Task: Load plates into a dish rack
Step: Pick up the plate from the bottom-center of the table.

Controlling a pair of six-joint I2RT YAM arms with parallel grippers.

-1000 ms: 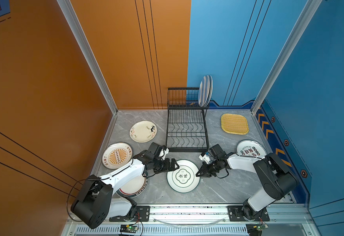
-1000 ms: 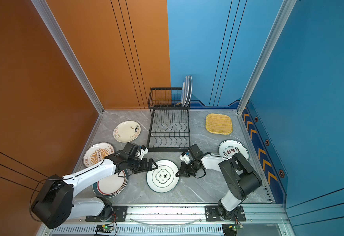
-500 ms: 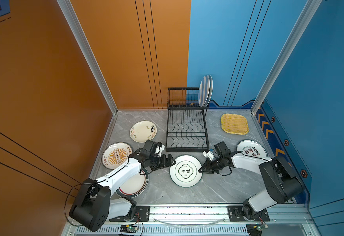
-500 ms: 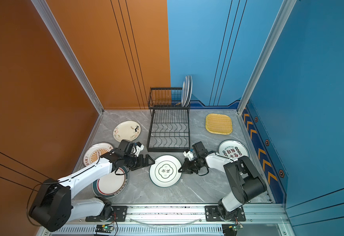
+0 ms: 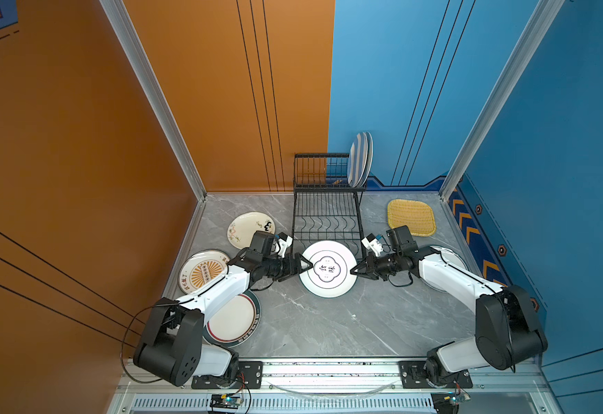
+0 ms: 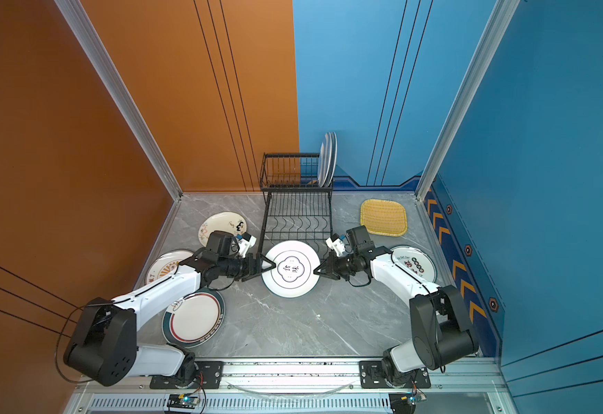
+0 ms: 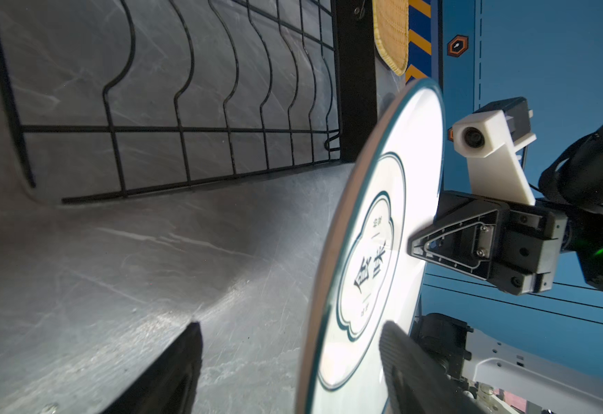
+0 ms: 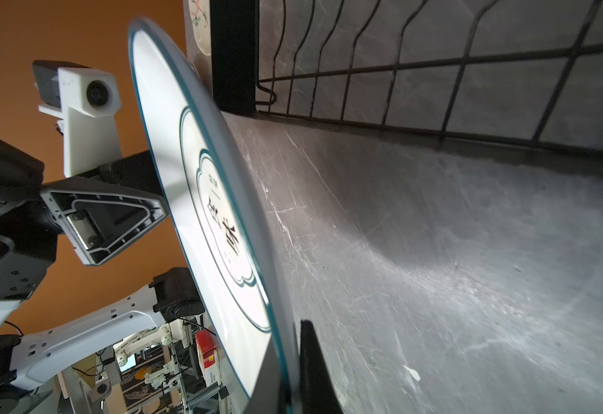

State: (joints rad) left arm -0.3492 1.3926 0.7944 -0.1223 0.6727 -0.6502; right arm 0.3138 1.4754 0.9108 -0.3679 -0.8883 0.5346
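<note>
On the grey table [image 5: 310, 322], the dish rack [image 5: 321, 187] stands at upper centre of both top views. Just below it, at frame centre, the white plate [image 5: 328, 285] with the thin blue rim line hangs between our two arms, and its upper edge overlaps the rack's front wire. The right gripper [image 5: 354, 270] is clamped on the plate's right rim, and the right wrist view shows that rim pinched between its fingers [image 8: 314, 369]. The left gripper [image 5: 307, 266] is spread, with its fingers [image 7: 171, 376] straddling the opposite rim. As far as we can see, neither is pressing on it.

We judge this to be a two-handed pickup. To do it well, we should seat the left jaws well past the rim before squeezing and hold the right clamp firm until the left one bites. Then we stand the plate on edge and line it up with a gap between the wavy wires.

As for containers, the rack's raised rear tier holds two striped plates [image 5: 361, 159] upright at its right end, and its lower tier is bare. The yellow woven tray [image 5: 412, 217], right of the rack, holds nothing.
</note>
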